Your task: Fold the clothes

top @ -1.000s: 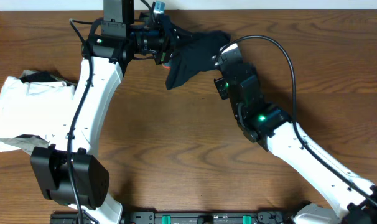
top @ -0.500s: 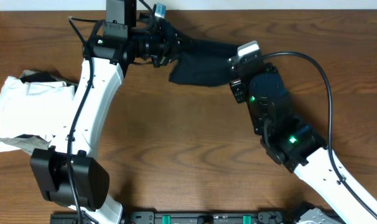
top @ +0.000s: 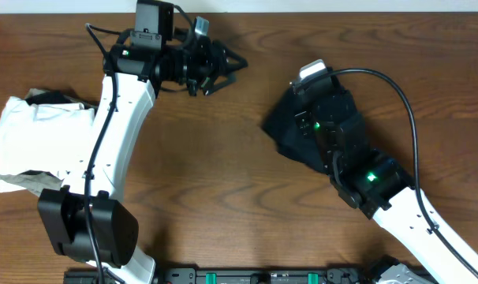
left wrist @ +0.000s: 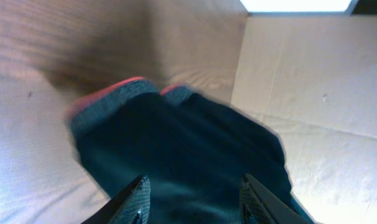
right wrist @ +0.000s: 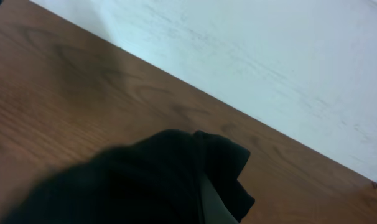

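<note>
Half a second ago the leggings (top: pixel 288 136) hung stretched between my two grippers. Now my left gripper (top: pixel 225 65) has let go and stands spread wide and empty. The cloth has gone with my right gripper (top: pixel 305 99) and hangs bunched in the air from it, well apart from my left. In the blurred left wrist view, my fingers (left wrist: pixel 134 200) stand apart with dark cloth beyond them, a grey waistband (left wrist: pixel 107 107) and coral trim at its far edge. From the right wrist, black folds fill the near edge. My right fingers are hidden, but they still grip the cloth.
</note>
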`<state>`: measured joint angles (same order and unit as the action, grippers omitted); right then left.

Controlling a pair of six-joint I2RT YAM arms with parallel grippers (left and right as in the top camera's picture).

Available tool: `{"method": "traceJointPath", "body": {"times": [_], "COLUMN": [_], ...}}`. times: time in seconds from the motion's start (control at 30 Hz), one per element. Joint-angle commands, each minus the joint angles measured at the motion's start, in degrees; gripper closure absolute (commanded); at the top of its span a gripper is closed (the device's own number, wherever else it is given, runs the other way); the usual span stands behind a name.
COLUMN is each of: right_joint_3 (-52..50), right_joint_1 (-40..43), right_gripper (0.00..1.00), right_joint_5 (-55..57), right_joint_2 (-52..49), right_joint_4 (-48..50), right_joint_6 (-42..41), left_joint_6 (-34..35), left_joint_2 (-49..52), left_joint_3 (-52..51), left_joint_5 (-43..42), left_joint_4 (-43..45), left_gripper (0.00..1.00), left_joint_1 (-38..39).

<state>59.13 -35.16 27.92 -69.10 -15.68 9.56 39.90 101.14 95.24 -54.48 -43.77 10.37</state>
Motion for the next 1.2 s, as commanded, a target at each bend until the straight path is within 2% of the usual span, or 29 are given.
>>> {"method": "traceJointPath", "body": {"times": [0.0, 0.17, 0.37, 0.47, 0.53, 0.67, 0.77, 0.87, 0.97, 1.17], "right_joint_3": [0.1, 0.1, 0.1, 0.1, 0.1, 0.1, 0.1, 0.2, 1.0, 4.2], "right_joint_1": [0.0, -0.1, 0.3, 1.3, 1.9, 2.9, 3.5, 3.8, 3.8, 4.5], "right_gripper": [0.94, 0.94, 0.93, 0.94, 0.93, 0.92, 0.92, 0.92, 0.92, 0.92], "right_joint_5": [0.6, 0.6, 0.8, 1.2, 1.2, 1.1, -0.6, -2.8, -3.1, -3.3], "right_joint_2": [0.9, 0.9, 0.9, 0.8, 0.5, -0.4, -0.9, -0.9, -0.9, -0.9], "right_joint_4": [0.0, -0.9, -0.9, -1.0, -0.9, -0.9, -0.9, -1.0, -2.1, -4.1], "right_joint_6": [0.4, 0.7, 0.7, 0.6, 0.6, -0.1, -1.2, -3.6, -6.1, -8.3], "left_joint_6": [-5.4, -9.5, -16.4, -21.7, -25.2, -33.3, -38.7, -40.6, -42.3, -42.1], "left_joint_2": [-1.7, -1.7, -1.7, -2.1, -2.8, -5.1, -6.8, -7.6, -7.6, -7.6], "left_joint_3": [0.6, 0.6, 0.6, 0.6, 0.6, 0.6, 0.6, 0.6, 0.6, 0.6], "left_joint_5": [-3.0, -3.0, -3.6, -1.8, 3.9, 22.4, 32.2, 41.6, 46.5, 46.6], "left_joint_4": [-4.4, -11.5, -14.8, -15.8, -16.5, -17.9, -17.7, -17.0, -16.8, -16.1], "left_gripper": [0.51, 0.51, 0.5, 0.47, 0.45, 0.44, 0.42, 0.41, 0.41, 0.42], "left_joint_1": [1.1, 3.1, 6.0, 6.8, 7.6, 10.8, 14.2, 17.9, 21.3, 25.3]}}
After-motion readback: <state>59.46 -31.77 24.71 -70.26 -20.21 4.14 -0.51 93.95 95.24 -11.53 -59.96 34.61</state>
